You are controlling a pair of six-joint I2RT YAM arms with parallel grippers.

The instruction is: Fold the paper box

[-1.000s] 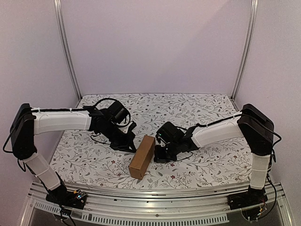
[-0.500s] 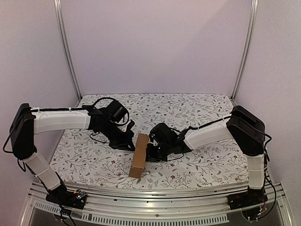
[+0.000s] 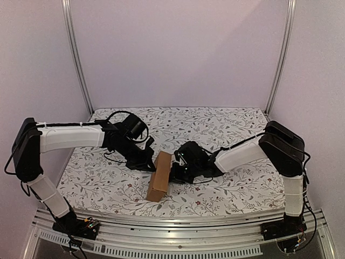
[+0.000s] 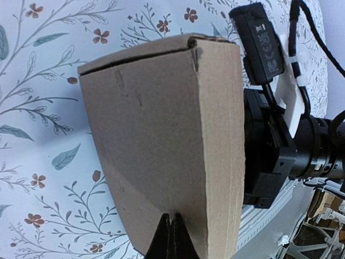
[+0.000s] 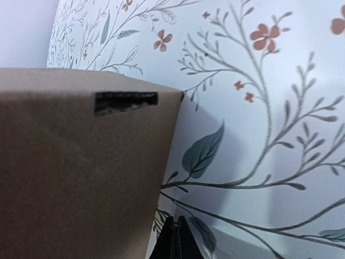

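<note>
The paper box is a slim closed brown cardboard box standing on the floral table between both arms. My left gripper is shut, its tips against the box's left face. In the left wrist view the shut tips touch the box's broad face. My right gripper is shut and low at the box's right side. In the right wrist view its tips sit just right of the box's edge, over the cloth. A small dark slit shows near the box's top corner.
The floral tablecloth covers the table. An aluminium rail runs along the near edge. Metal posts stand at the back corners. The right arm's black wrist shows just behind the box in the left wrist view.
My right gripper has moved left up to the box's right side. The box has shifted a little left and turned narrower to the camera. The left gripper has barely moved.
</note>
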